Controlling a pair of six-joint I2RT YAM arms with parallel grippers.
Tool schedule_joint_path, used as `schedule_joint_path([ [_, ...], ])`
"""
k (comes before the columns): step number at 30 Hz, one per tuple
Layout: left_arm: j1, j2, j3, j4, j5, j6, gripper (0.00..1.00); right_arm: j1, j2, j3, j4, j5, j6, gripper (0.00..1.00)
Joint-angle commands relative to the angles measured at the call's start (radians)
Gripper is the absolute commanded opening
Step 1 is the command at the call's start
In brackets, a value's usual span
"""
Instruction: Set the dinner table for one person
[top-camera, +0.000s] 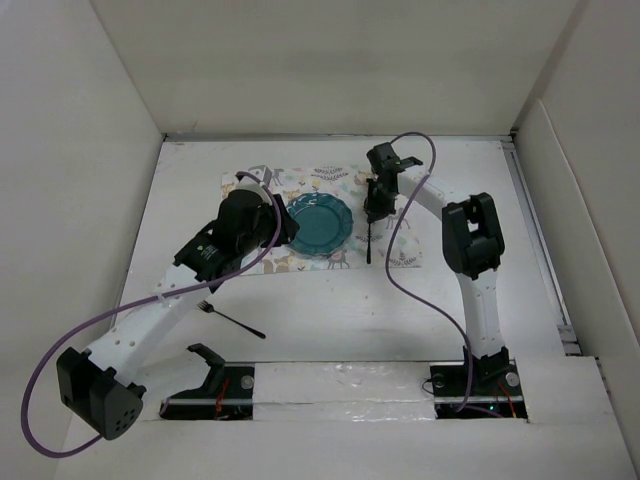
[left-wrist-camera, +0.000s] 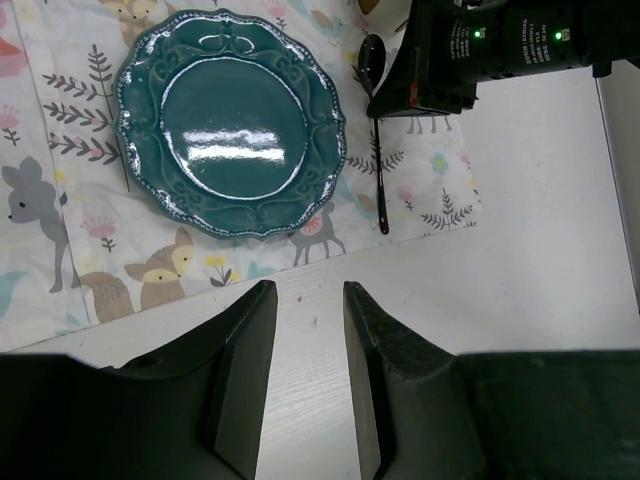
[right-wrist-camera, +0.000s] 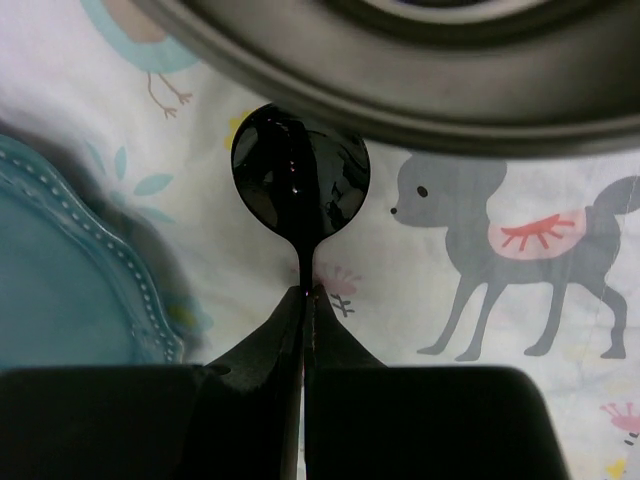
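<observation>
Spoon placement is the step in hand, judged from the layout. The right claw is clenched on the spoon's neck, just below the bowl. The bowl points far and the handle points near.

Position: the spoon sits over the printed mat, just right of the teal plate and apart from its rim. The handle runs roughly parallel to the plate's right side. Whether the spoon already rests on the cloth cannot be told; the wrist view shows only a close shadow.

The left claw is released and empty. It hangs over the mat's left part, at the plate's left rim. The worktop, which serves as the dinner table, lies under everything, with the mat at its far middle. A fork lies on it near left, well apart from the mat.

Notes for doing the step well:
- Lower the spoon until the handle lies flat before letting go. Released from height, it would likely bounce or roll toward the plate.
- Keep the handle in line with the plate's side, with a clear gap to the rim.
- Open only slightly, then lift straight up, so the fingers do not drag the neck or pucker the cloth.
- Keep the left arm off the mat until the right arm is clear.
</observation>
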Motion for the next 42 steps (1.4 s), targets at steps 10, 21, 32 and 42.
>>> schedule_joint_path([
  [10,0.001,-0.038,-0.025,0.017,0.006,-0.008,0.3,0.041,0.022,0.076,0.034,0.075,0.004,0.0],
  [21,0.001,-0.038,0.004,0.005,-0.016,0.009,0.3,0.051,-0.039,0.097,-0.001,0.101,-0.005,0.37],
  [32,0.001,-0.033,0.429,-0.116,-0.079,0.037,0.0,0.31,-0.445,-0.238,0.235,-0.014,-0.007,0.0],
  [42,0.001,-0.143,0.67,-0.359,-0.236,-0.06,0.26,0.728,-0.182,-0.11,0.36,0.028,-0.014,0.3],
])
